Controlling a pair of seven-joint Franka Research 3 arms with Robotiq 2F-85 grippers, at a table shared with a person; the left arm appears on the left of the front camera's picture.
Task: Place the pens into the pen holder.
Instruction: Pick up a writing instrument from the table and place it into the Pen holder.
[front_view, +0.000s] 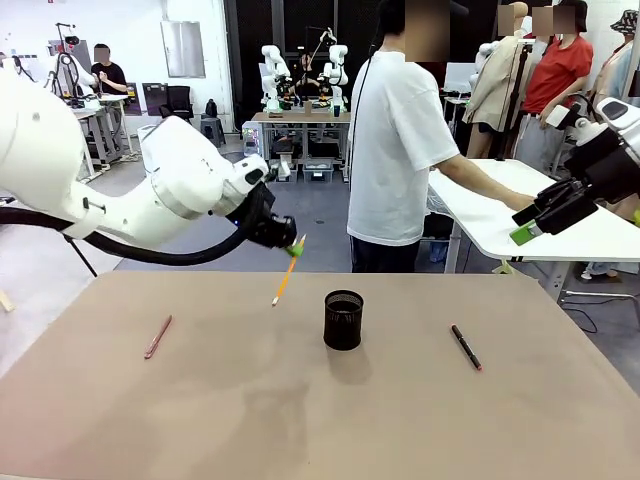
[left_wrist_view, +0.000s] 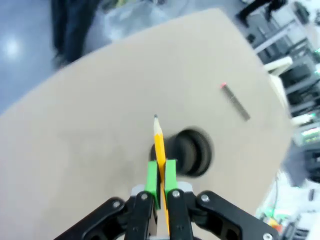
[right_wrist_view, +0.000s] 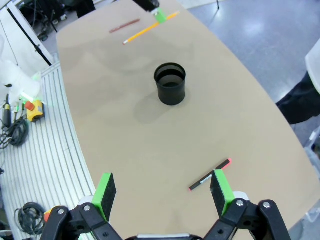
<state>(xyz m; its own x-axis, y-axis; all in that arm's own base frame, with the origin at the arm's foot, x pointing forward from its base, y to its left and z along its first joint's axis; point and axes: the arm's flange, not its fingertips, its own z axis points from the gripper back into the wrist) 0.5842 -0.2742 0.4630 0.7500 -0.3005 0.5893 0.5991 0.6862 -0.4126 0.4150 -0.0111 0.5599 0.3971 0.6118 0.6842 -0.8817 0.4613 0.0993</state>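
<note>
The left gripper is pinching the yellow-orange pencil between its green pads. Its jaws are closed tight on the pencil's upper end, and it is holding the pencil in the air with the eraser end slanting down toward the table, a little to the left of the pen holder. The pen holder is standing upright near the middle of the table. The pinkish-red pen is lying flat well to the left of the holder, and the black pen with the red tip is lying flat to its right. The right gripper is hanging high over the table's right side, fingers spread wide and gripping nothing, with the black pen lying below it. A person in a white shirt is standing at the far side
</note>
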